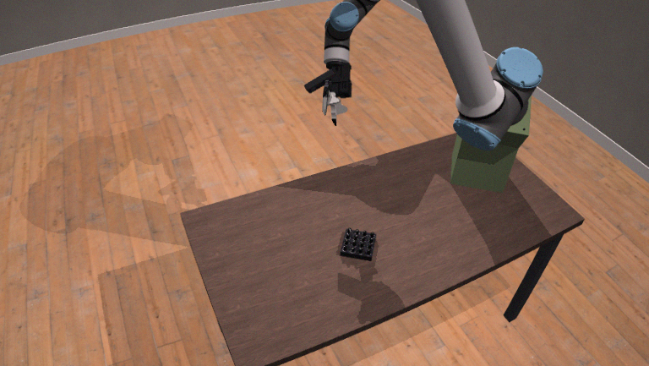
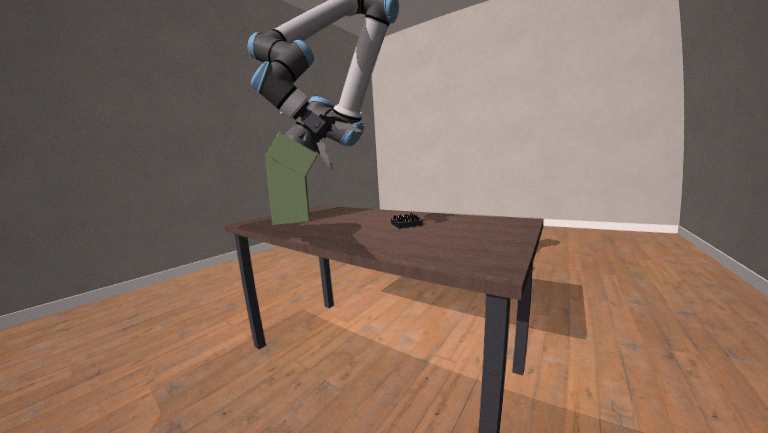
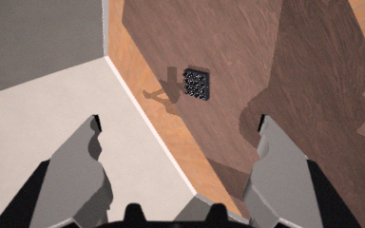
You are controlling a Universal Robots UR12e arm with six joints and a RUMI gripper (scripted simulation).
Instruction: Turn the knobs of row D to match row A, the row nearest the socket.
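The knob box (image 1: 357, 244) (image 2: 406, 223) (image 3: 196, 86) is a small black square block with a grid of dark knobs. It lies flat on the dark wooden table (image 1: 268, 275) (image 2: 464, 253) (image 3: 228, 38), near its middle. The knobs' marks and the socket side are too small to tell. My gripper (image 1: 332, 113) (image 2: 323, 157) (image 3: 180, 115) is open and empty. It hangs high in the air, far above and away from the box, fingers pointing down. In the wrist view the two grey fingers stand wide apart at the lower corners.
The arm's green pedestal (image 1: 488, 161) (image 2: 288, 185) stands on the table's far corner. The table stands on a wooden floor (image 1: 119, 103) with grey walls around.
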